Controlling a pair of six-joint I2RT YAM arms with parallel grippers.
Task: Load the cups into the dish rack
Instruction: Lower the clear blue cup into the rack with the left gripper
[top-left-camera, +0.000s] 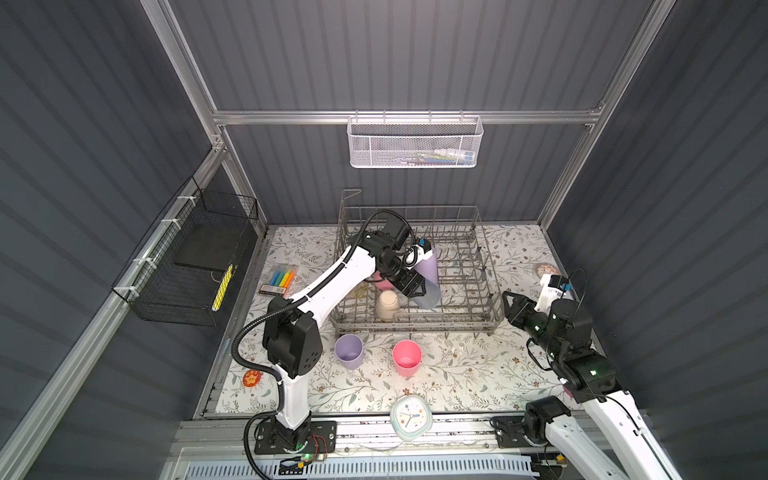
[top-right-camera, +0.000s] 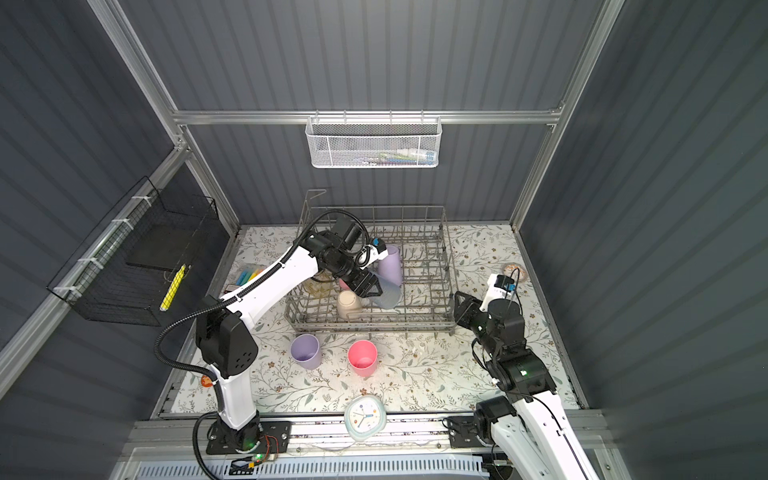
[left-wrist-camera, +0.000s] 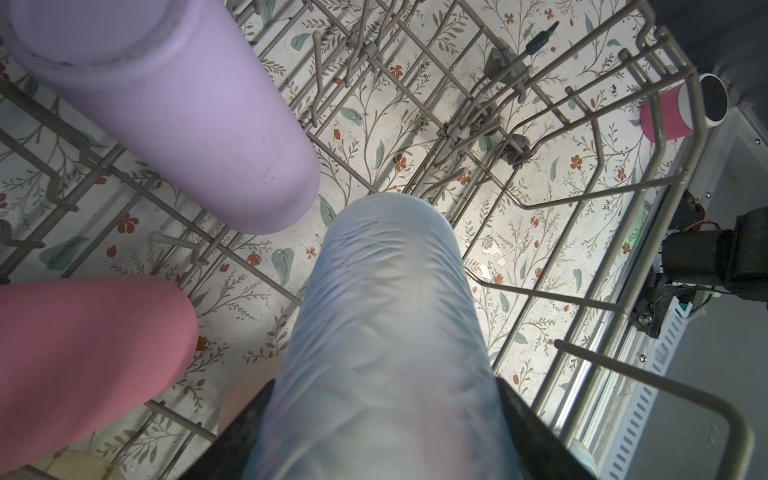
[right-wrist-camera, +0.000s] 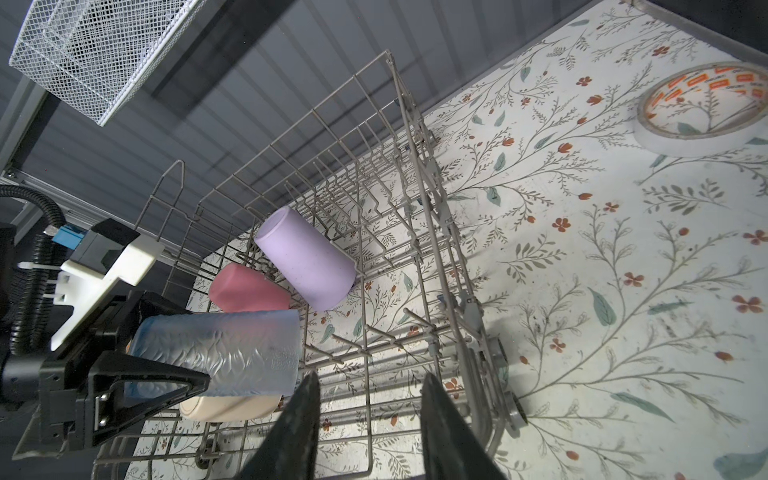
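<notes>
The grey wire dish rack (top-left-camera: 486, 266) (top-right-camera: 451, 291) stands at the back of the table. My left gripper (top-left-camera: 415, 289) (top-right-camera: 370, 289) reaches into it, shut on the tall translucent blue cup (top-left-camera: 430, 295) (left-wrist-camera: 386, 332) (right-wrist-camera: 232, 353), which is held tilted over the tines. Within the rack lie a lilac cup (top-left-camera: 428, 266) (left-wrist-camera: 174, 112), a pink cup (left-wrist-camera: 83, 353) (right-wrist-camera: 245, 291) and a short beige cup (top-left-camera: 387, 304) (right-wrist-camera: 232, 407). A second lilac cup (top-left-camera: 349, 351) and a second pink cup (top-left-camera: 407, 357) stand upright in front of the rack. My right gripper (top-left-camera: 509, 305) (right-wrist-camera: 370, 415) hovers open and holds nothing by the rack's right front corner.
A clock (top-left-camera: 410, 417) lies at the front edge. A highlighter pack (top-left-camera: 282, 279) sits left of the rack and a tape roll (top-left-camera: 545, 270) right of it. A white mesh basket (top-left-camera: 415, 141) hangs on the back wall, a black wire basket (top-left-camera: 187, 257) on the left wall.
</notes>
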